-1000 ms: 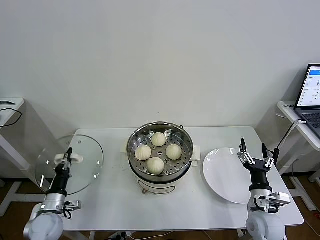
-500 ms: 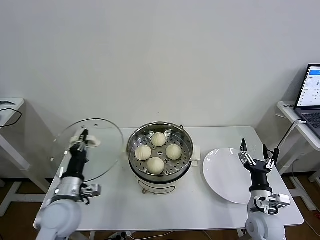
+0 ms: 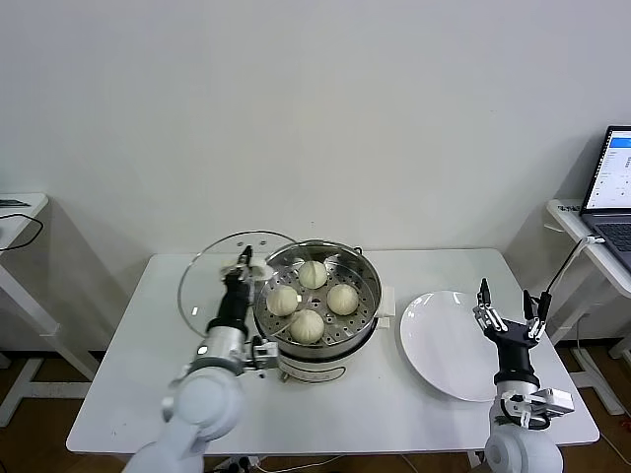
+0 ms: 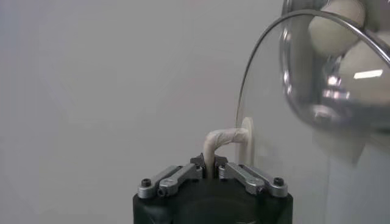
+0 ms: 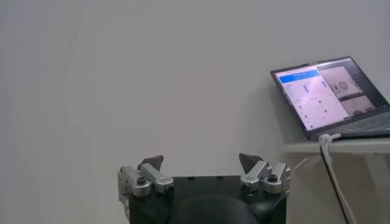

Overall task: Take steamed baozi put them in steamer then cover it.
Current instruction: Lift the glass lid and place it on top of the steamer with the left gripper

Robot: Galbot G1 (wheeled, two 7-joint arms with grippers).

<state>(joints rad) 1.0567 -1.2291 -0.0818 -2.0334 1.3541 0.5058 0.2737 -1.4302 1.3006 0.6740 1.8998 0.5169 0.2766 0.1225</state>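
Observation:
Several cream-white baozi [image 3: 307,324] lie on the perforated tray inside the steel steamer [image 3: 320,357] at the table's middle. My left gripper [image 3: 244,264] is shut on the white handle [image 4: 222,139] of the clear glass cover [image 3: 212,271]. It holds the cover roughly level, just left of the steamer's rim and partly overlapping it. Through the glass in the left wrist view I see the steamer [image 4: 304,91] and baozi [image 4: 332,27]. My right gripper [image 3: 507,301] stands open and empty, fingers up, beside the plate at the table's right.
A flat white plate [image 3: 444,345] lies right of the steamer, bare. A laptop [image 3: 613,187] sits on a side stand at the far right, with a cable hanging from it. Another small table [image 3: 20,212] stands at the far left.
My left arm has carried the cover rightward and upward from the table's left end to the steamer's left rim. The right arm has stayed put.

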